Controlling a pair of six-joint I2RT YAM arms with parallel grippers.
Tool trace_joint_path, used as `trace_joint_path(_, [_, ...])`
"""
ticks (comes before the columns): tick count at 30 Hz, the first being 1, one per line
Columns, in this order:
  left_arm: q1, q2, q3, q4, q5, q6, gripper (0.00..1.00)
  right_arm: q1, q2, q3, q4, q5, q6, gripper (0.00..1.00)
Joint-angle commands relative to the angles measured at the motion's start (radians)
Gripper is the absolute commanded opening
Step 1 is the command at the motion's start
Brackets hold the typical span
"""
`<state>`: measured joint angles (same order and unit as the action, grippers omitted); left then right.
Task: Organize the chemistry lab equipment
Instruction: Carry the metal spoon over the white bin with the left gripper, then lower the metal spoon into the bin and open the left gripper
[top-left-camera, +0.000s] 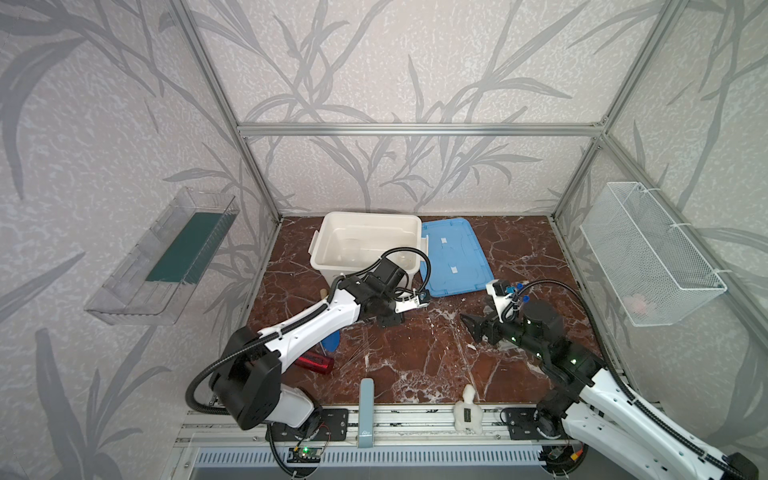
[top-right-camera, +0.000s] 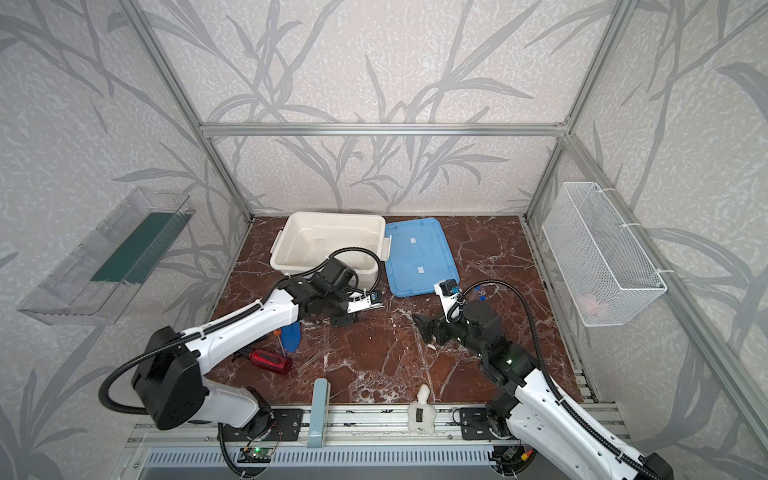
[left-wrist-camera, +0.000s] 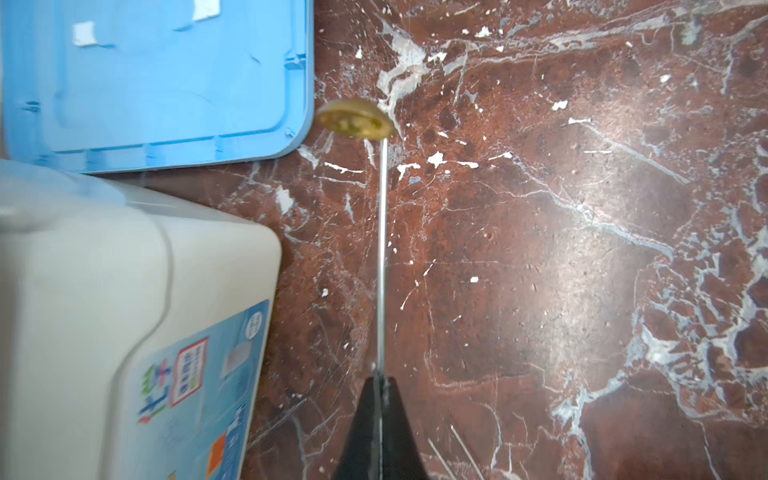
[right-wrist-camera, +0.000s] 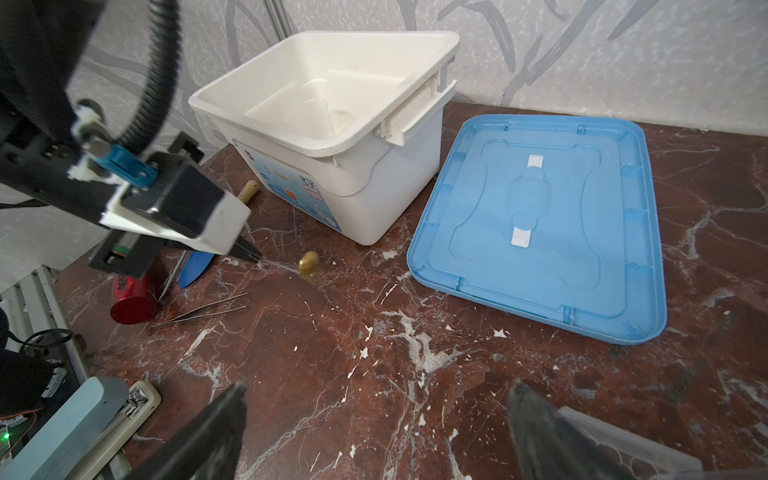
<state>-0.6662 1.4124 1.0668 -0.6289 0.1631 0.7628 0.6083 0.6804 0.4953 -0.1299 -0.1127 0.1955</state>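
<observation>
Metal rod (left-wrist-camera: 381, 257) with a brass-coloured spoon head (left-wrist-camera: 355, 121), one piece of the chemistry lab equipment being organized, is pinched at its bare end by the left gripper (left-wrist-camera: 380, 380), whose jaws are closed tight on it. The rod is held sloping steeply down towards the marble table (right-wrist-camera: 415, 332), beside the near right corner of a white bin (right-wrist-camera: 374, 199) that is set at the far left-centre. A blue lid (right-wrist-camera: 540, 232) is laid flat to the right of the bin. The right gripper (right-wrist-camera: 378, 385) is held wide open and empty, well above the table right of centre.

The step in hand is judged to be the carry to the bin. A lift above the rim is called for next, then a swing toward the far left, so that the whole length is brought over the opening before the jaws are parted. The long overhang must be watched, since the spoon head could be caught on the rim. A clear cup (right-wrist-camera: 314, 109) can be made out inside the bin. Thin metal tweezers (right-wrist-camera: 208, 305) are left at the near left, beside a blue trowel (right-wrist-camera: 195, 268) and a red-handled tool (right-wrist-camera: 133, 307).

A blue sticker (left-wrist-camera: 195, 374) with a red-framed panel is carried on the bin's near wall, but its characters are too blurred to be read. Two white tabs (right-wrist-camera: 536, 161) on the lid are blank.
</observation>
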Motion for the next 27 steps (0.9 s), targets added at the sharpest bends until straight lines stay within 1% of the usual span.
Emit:
trace_joint_path(1, [0.007,-0.101,0.071,-0.076,-0.051,0.102,0.00,0.000,0.003,0.031,0.023,0.005,0.006,0.96])
trace_joint_path(5, [0.069,-0.090,0.235,-0.186,-0.039,0.144,0.00,0.000,0.022,0.055,0.044,-0.006,0.016,0.96])
trace_joint_path(8, [0.094,-0.060,0.333,-0.218,-0.069,0.205,0.00,-0.001,0.052,0.075,0.074,-0.030,0.027,0.95])
trace_joint_path(12, [0.185,0.021,0.492,-0.284,-0.026,0.246,0.00,0.000,0.127,0.160,0.078,-0.089,0.026,0.95])
trace_joint_path(13, [0.205,0.044,0.519,-0.291,-0.033,0.265,0.00,0.000,0.149,0.183,0.083,-0.099,0.027,0.94])
trace_joint_path(15, [0.233,0.088,0.552,-0.314,-0.039,0.319,0.00,0.000,0.189,0.228,0.085,-0.120,0.025,0.94])
trace_joint_path(18, [0.270,0.164,0.596,-0.333,-0.027,0.335,0.00,0.001,0.244,0.283,0.085,-0.147,0.024,0.93])
trace_joint_path(19, [0.275,0.185,0.597,-0.324,-0.029,0.375,0.00,0.002,0.260,0.296,0.090,-0.150,0.024,0.93])
trace_joint_path(22, [0.296,0.244,0.602,-0.300,-0.023,0.422,0.00,0.001,0.311,0.340,0.113,-0.149,-0.001,0.94])
trace_joint_path(25, [0.320,0.311,0.664,-0.324,0.030,0.425,0.00,0.001,0.385,0.453,0.073,-0.162,-0.054,0.93])
trace_joint_path(27, [0.327,0.344,0.673,-0.314,0.048,0.438,0.00,0.000,0.422,0.499,0.075,-0.165,-0.042,0.93])
